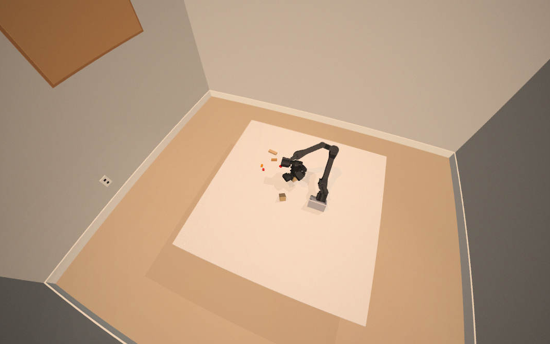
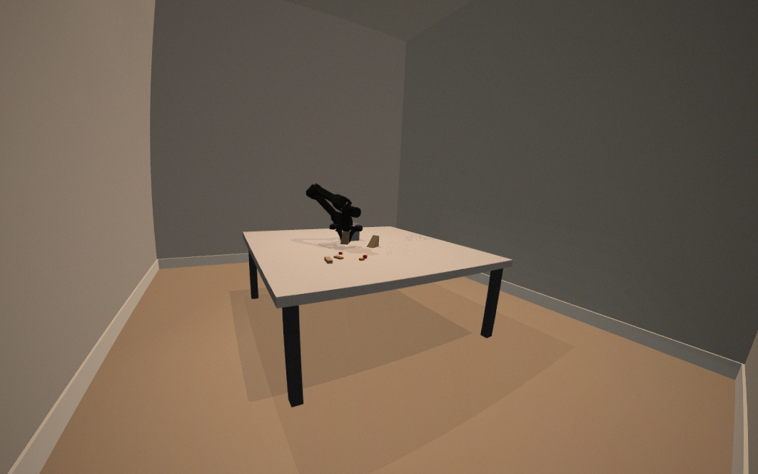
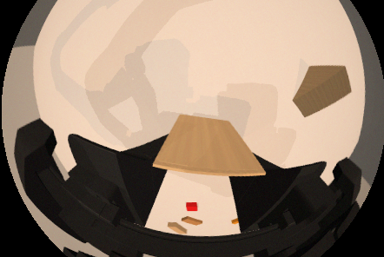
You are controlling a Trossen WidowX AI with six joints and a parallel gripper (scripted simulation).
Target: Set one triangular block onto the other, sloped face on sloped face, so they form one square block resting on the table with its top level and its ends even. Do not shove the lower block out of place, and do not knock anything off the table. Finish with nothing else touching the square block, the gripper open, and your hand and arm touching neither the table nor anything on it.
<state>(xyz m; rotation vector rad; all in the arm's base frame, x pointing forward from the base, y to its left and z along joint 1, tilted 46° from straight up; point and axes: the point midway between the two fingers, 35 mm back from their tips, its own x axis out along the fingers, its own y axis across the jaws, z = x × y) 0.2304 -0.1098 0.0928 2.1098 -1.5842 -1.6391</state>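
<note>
A: From the top view, where was the hand (image 1: 294,178)?

B: It stood low over the table (image 1: 234,256), closed halfway on one wedge (image 1: 294,180). The second wedge (image 1: 282,196) lay apart, slightly farther from the base.

A: And from outside?

B: The held wedge (image 2: 345,237) seemed on or just above the table; the other (image 2: 374,240) stood beside it. I think a low carry could shove that one.

A: The wrist view?

B: The wedge (image 3: 208,154) filled the gap between the fingers. The hold on slanted faces might slip, and small pieces (image 3: 191,206) lay close enough to be knocked.
</note>
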